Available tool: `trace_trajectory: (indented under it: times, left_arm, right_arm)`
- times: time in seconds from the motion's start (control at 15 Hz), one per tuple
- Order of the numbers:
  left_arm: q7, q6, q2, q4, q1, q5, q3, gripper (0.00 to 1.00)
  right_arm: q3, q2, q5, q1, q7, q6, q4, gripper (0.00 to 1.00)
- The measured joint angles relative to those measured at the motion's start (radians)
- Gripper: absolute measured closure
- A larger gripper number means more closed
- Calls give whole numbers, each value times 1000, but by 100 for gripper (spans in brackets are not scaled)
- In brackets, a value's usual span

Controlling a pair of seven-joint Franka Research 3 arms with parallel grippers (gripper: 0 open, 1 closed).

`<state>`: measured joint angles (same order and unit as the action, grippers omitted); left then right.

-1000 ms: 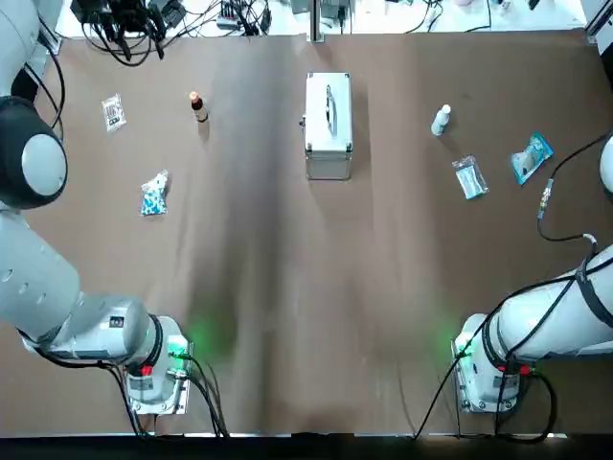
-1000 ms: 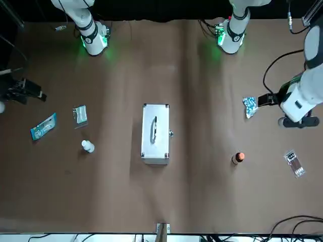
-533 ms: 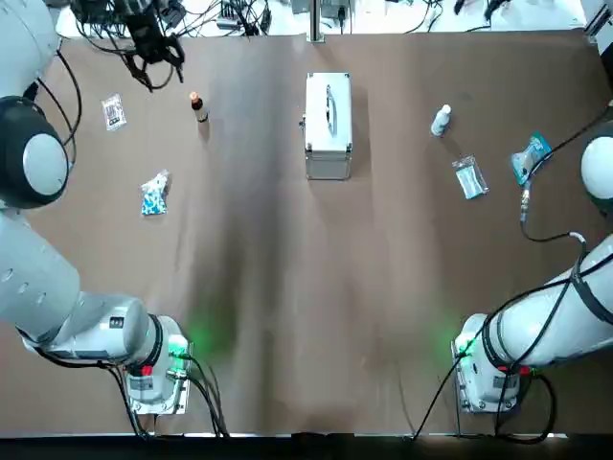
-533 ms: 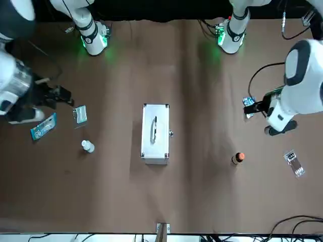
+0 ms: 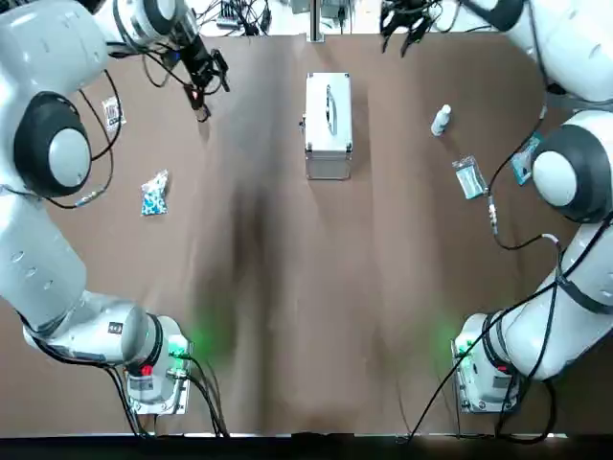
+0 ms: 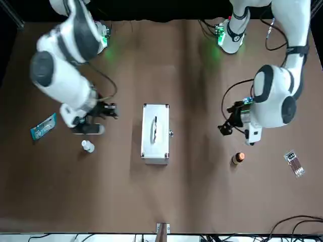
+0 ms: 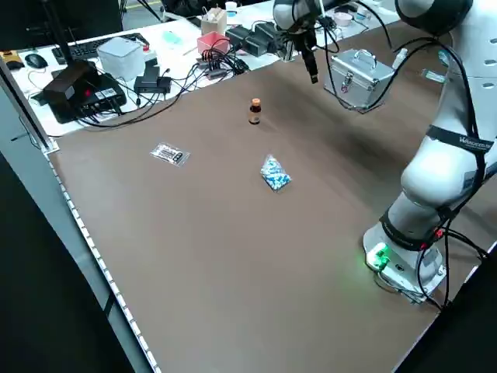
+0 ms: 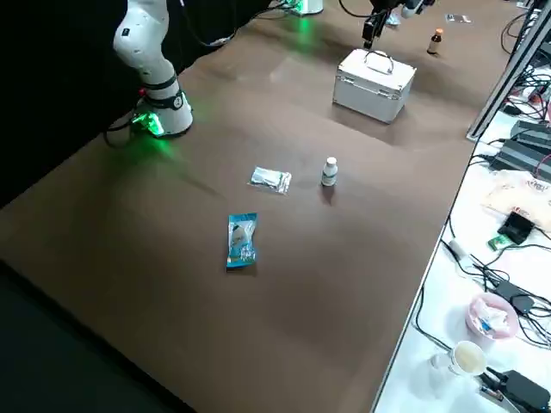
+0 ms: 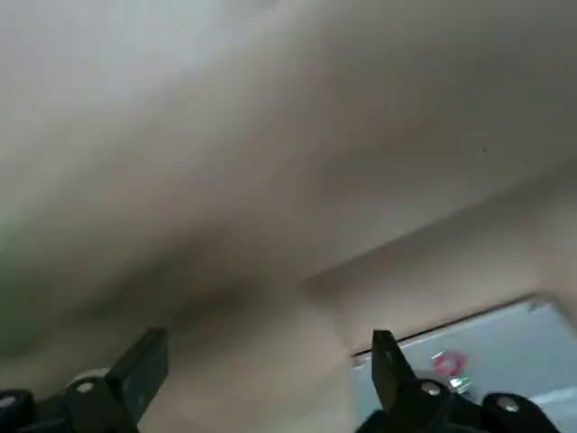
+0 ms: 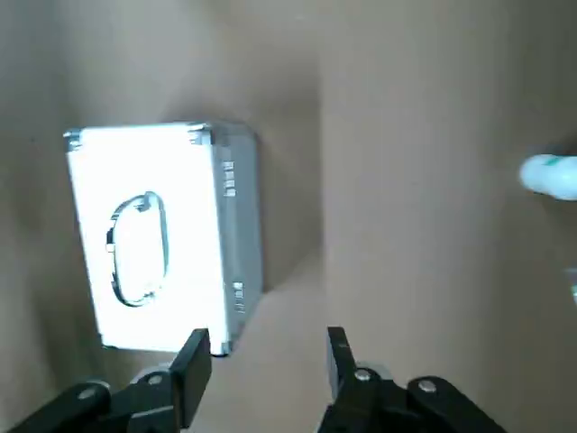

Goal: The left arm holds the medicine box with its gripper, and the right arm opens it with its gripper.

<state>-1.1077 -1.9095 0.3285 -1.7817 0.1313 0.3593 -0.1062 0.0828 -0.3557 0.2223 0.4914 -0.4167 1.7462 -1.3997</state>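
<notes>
Both grippers empty, medicine box untouched.
My left gripper (image 5: 207, 79) hangs left of the medicine box (image 5: 329, 113), fingers (image 9: 144, 365) spread wide. The box stands closed at far centre. My right gripper (image 5: 402, 24) hangs right of it, fingers (image 10: 191, 356) apart.

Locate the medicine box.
Top view: the medicine box sits far-centre on the table, brown bottle on the robot's left, white bottle on its right.

The silver, rectangular medicine box (image 5: 328, 123) lies flat, apparently shut.
</notes>
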Motion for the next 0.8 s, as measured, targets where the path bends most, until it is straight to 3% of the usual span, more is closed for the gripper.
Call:
trace_trajectory:
  times: [0.2, 0.27, 0.33, 0.6, 0.8]
  left_arm:
    - [-335, -132, 60, 7, 68, 25, -5, 0]
    - [-527, -185, 111, 50, 119, 26, -6, 0]
    - [-593, -192, 145, 88, 144, 26, -6, 0]
    - [-727, -207, 314, 253, 228, 26, -5, 0]
    - [-738, -255, 380, 294, 255, 26, -6, 0]
  right_arm:
    - [0, -48, 0, 93, -35, 85, 0, 42]
    - [0, -83, 0, 141, -37, 131, -1, 44]
    - [0, -100, 0, 163, -43, 149, -1, 45]
    - [1, -158, -1, 216, -50, 198, 3, 50]
    - [2, -184, -1, 221, -50, 257, 9, 50]
